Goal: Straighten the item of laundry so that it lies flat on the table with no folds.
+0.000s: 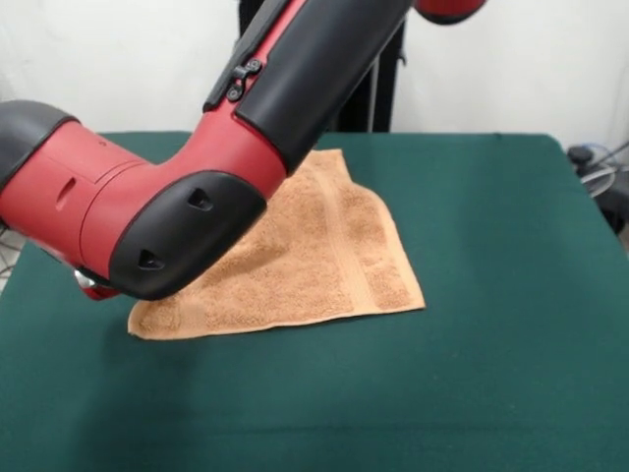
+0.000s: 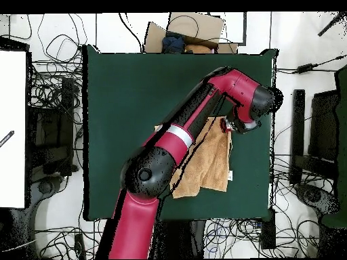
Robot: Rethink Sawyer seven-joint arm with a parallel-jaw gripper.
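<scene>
One towel (image 1: 324,256) is seen in the front view, orange-tan terry, lying on the green desk (image 1: 511,295) toward the far middle. Its outline reads closer to a triangle than a square, so a fold is judged to remain. A woven band runs down its right part. Much of its left side is covered by the red and black arm (image 1: 147,216). The gripper is hidden here.

Overhead view: the towel (image 2: 207,166) is found on the right half of the desk (image 2: 122,101), partly under the arm (image 2: 169,145). The gripper (image 2: 234,126) is placed over the towel's corner farthest from the base; whether it is spread or pinching cloth cannot be told.

Handling: cloth is judged soft, light, limp, not fragile; drag on felt is likely. A free corner or the banded hem is suggested for the grasp.

Labels: a small white tag (image 2: 231,175) is seen at the right edge; no writing can be read.
</scene>
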